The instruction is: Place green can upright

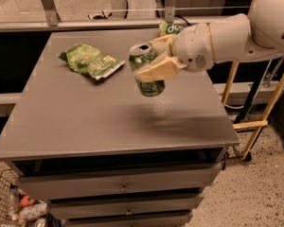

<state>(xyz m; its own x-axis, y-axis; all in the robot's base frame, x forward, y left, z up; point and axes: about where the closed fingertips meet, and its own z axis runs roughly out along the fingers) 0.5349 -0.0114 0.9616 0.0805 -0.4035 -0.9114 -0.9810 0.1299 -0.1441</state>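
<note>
The green can (147, 72) is a shiny green drink can with a silver top and pull-tab. It hangs in the air above the middle of the grey table (85, 122), nearly upright with its top tilted a little to the left. My gripper (154, 65) comes in from the right on a white arm and is shut on the can, one tan finger (157, 70) lying across its front. A shadow lies on the table below it.
A crinkled green snack bag (91, 60) lies on the table at the back left. Another green item (171, 28) peeks out behind the arm at the back. Drawers sit under the table; a wire basket (14, 207) stands at lower left.
</note>
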